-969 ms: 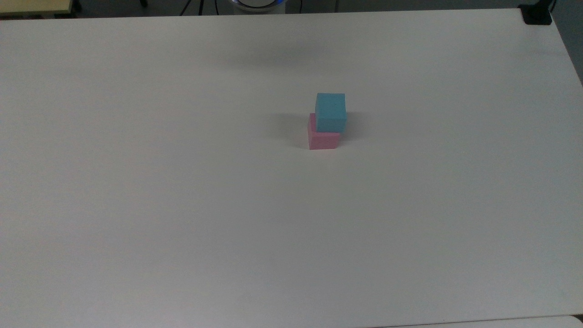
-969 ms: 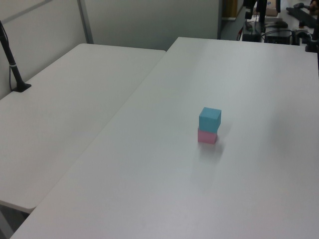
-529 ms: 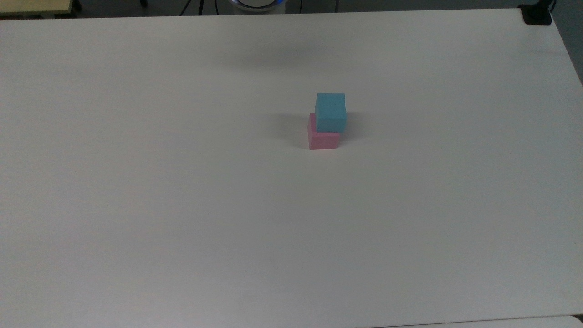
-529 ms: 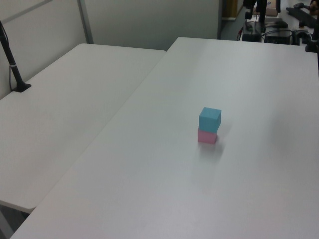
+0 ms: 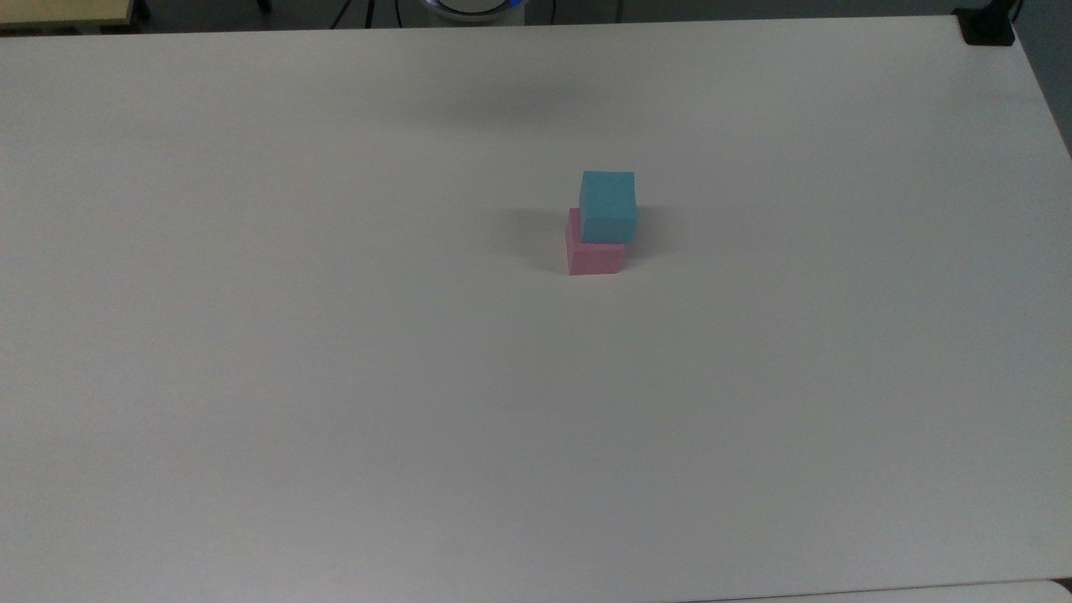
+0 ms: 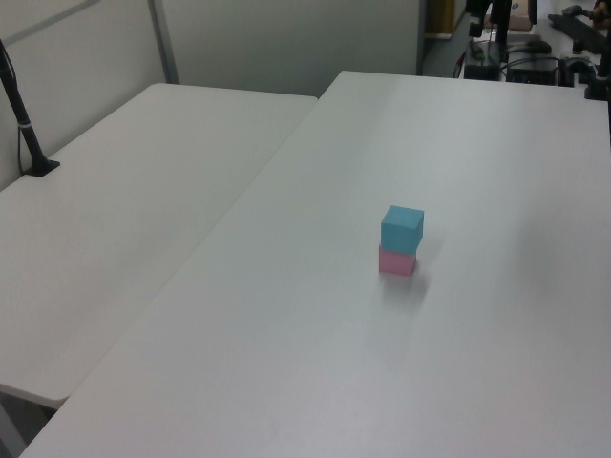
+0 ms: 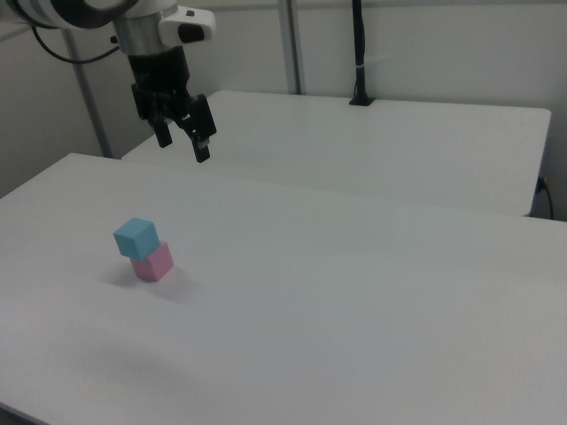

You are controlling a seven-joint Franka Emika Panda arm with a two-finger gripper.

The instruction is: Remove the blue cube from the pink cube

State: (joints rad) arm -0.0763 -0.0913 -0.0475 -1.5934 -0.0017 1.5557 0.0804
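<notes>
Cube (image 5: 608, 205) of light blue is sitting squarely on top of the pink cube (image 5: 594, 257), the pair standing alone near the middle of the white table (image 5: 335, 377). In the top view the blue cube is resting a little off-centre, overhanging toward the top view's right and far side, so that a strip of the pink cube's top is showing at the top view's left. In the left view the stack is reading as upright, blue (image 6: 402, 229) over pink (image 6: 396, 261), nothing else touching it.

Above and well apart from the stack, the gripper (image 7: 184, 142) is hanging in the air in the right view, pointing downward with its two fingers spread and nothing between them. From there the cubes (image 7: 136, 237) are lying lower and toward the right view's left; how far the gripper is standing behind them is hard to judge from this angle.

Judging by this, the pick has not yet begun. The move ahead appears to call for travel down over the blue cube, the open fingers straddling two opposite faces without nudging the pink cube (image 7: 154, 263) beneath.
</notes>
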